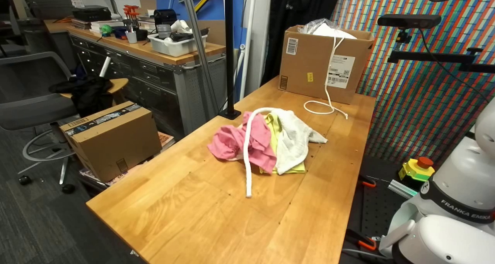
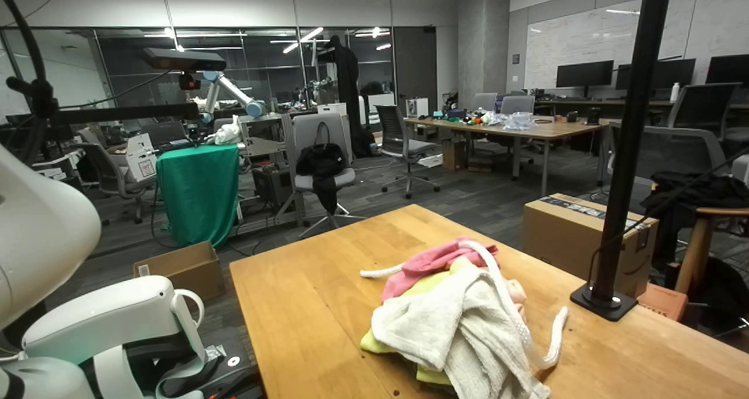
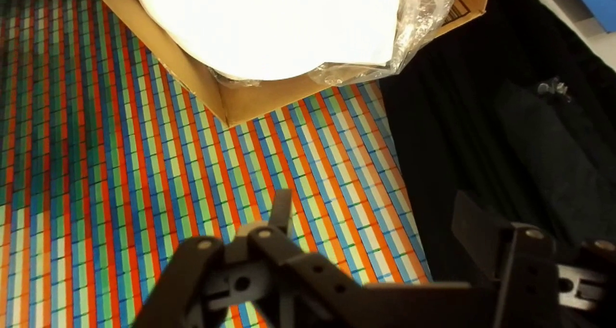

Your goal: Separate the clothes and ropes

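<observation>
White rope (image 1: 329, 70) hangs from the brown box (image 1: 301, 62) near the gripper (image 3: 375, 222), whose fingers (image 3: 281, 211) are spread wide apart. Farther from the gripper, another rope (image 1: 246, 148) lies across the crumpled clothes (image 1: 263, 141).

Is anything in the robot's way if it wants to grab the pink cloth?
Yes: the thick white rope lies across the pink cloth. The gripper shows only in the wrist view, so the rest of its path can't be told.
</observation>
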